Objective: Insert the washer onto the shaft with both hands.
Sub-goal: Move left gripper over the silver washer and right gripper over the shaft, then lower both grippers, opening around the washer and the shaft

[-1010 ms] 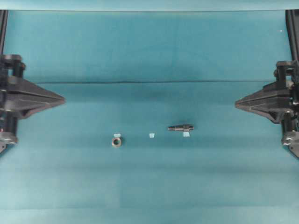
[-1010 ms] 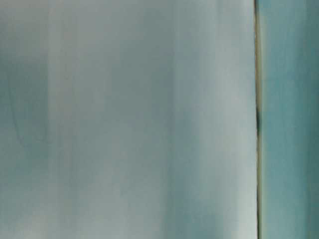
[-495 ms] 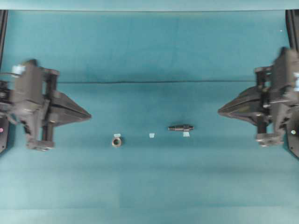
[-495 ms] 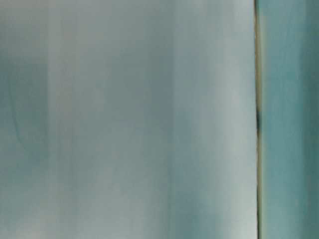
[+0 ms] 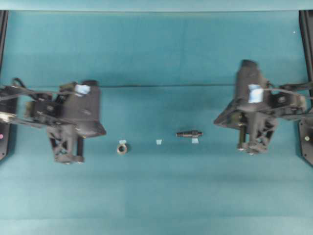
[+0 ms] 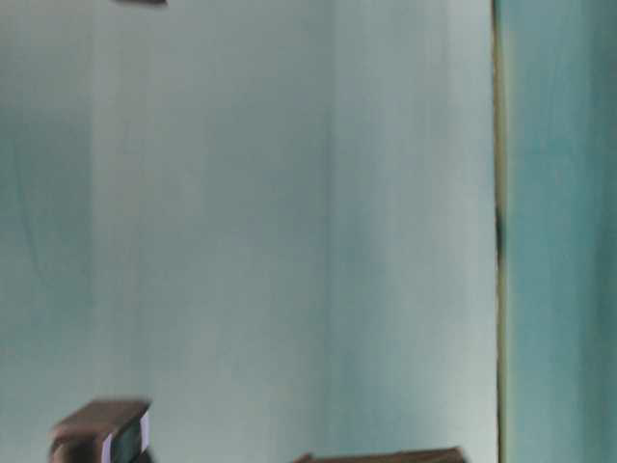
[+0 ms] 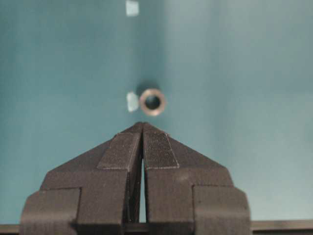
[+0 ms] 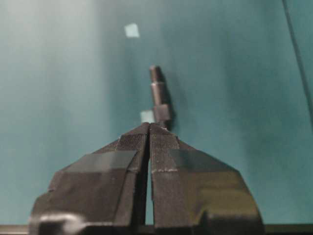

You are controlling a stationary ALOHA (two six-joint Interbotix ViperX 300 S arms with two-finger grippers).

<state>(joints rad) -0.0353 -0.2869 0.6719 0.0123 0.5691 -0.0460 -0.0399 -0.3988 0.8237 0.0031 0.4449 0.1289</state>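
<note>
The washer [image 5: 122,148], a small grey ring, lies flat on the teal cloth left of centre; in the left wrist view it [image 7: 152,101] sits just beyond the fingertips. The shaft [image 5: 189,133], a short dark stepped rod, lies on its side right of centre; in the right wrist view it [image 8: 159,98] points away from the fingertips. My left gripper [image 5: 102,131] [image 7: 142,124] is shut and empty, left of the washer. My right gripper [image 5: 216,119] [image 8: 148,125] is shut and empty, right of the shaft.
Pale blue tape scraps lie on the cloth: one beside the washer [image 5: 122,142], one in the middle [image 5: 158,142], one under the shaft [image 5: 195,141]. A cloth fold [image 5: 156,86] runs across behind them. The table-level view shows only blurred cloth and dark gripper parts [image 6: 101,429].
Both arms have swung in from the table's sides toward the middle and tipped downward. The left gripper now hangs near the washer, the right near the shaft. Washer and shaft have not moved.
</note>
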